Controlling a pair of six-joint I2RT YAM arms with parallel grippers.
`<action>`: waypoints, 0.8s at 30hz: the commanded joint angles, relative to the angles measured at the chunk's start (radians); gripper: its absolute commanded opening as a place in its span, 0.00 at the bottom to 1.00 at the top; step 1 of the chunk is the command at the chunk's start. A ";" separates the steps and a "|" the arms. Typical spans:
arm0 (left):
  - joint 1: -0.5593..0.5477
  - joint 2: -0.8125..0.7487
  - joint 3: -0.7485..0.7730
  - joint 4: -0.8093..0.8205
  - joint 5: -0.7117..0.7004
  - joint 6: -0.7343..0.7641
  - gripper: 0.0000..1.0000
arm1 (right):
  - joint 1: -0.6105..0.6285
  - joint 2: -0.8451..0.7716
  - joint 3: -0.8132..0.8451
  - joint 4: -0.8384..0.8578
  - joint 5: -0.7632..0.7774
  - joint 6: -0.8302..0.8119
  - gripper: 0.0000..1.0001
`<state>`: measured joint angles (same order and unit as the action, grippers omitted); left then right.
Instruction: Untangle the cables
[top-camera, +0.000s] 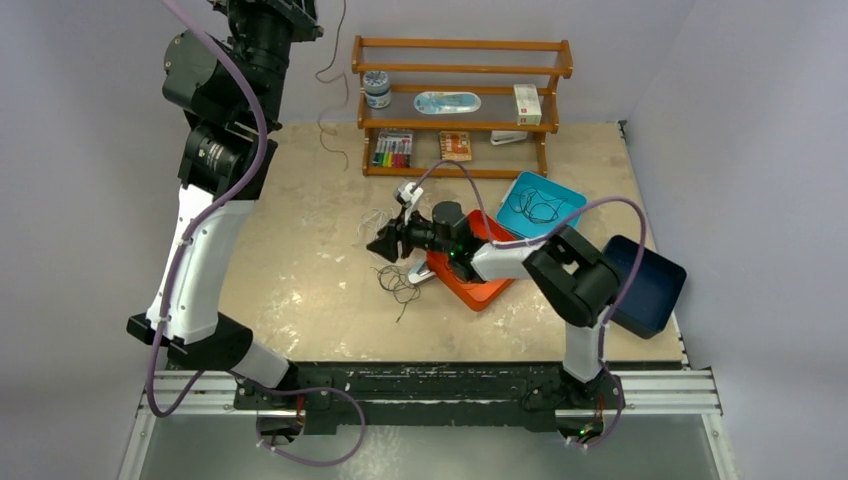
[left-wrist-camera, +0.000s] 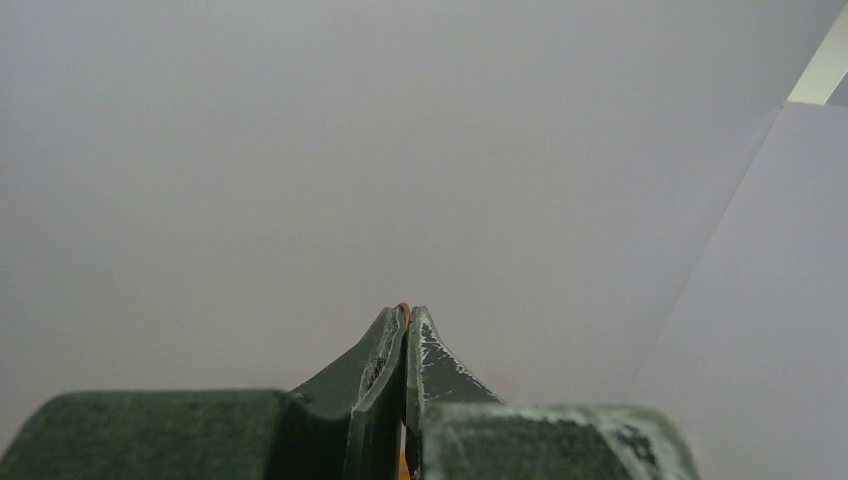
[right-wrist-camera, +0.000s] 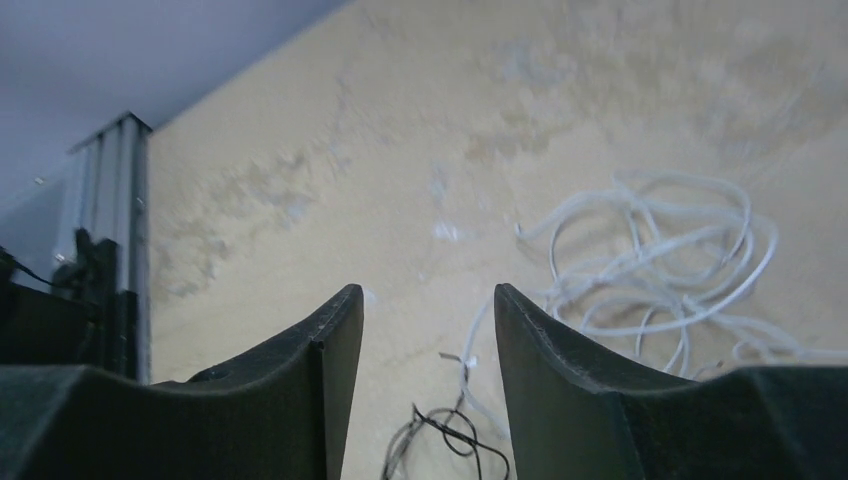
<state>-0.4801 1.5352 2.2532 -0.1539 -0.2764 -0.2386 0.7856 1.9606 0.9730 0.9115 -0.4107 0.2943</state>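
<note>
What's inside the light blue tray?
A thin black cable lies looped inside the blue tray. The right arm covers the tray's near corner, so I can't tell whether anything else sits there.

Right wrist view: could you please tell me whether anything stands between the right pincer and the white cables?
Nothing visible does. The open right pincer faces bare table; the white cables lie ahead on the view's right, a black cable just below.

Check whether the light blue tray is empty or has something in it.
Not empty: the light blue tray holds a loose coil of thin black cable, visible in the top view.
</note>
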 joint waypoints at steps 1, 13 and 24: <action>-0.004 -0.067 -0.071 0.080 0.037 0.021 0.00 | 0.006 -0.159 0.003 0.000 -0.010 -0.029 0.55; -0.004 -0.082 -0.097 0.079 0.097 0.015 0.00 | 0.004 -0.454 -0.094 -0.109 0.254 -0.091 0.72; -0.003 -0.087 -0.107 0.090 0.116 0.000 0.00 | -0.022 -0.414 -0.065 -0.139 0.247 -0.072 0.69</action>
<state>-0.4801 1.4700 2.1445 -0.1158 -0.1848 -0.2420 0.7773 1.5143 0.8730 0.7639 -0.1734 0.2184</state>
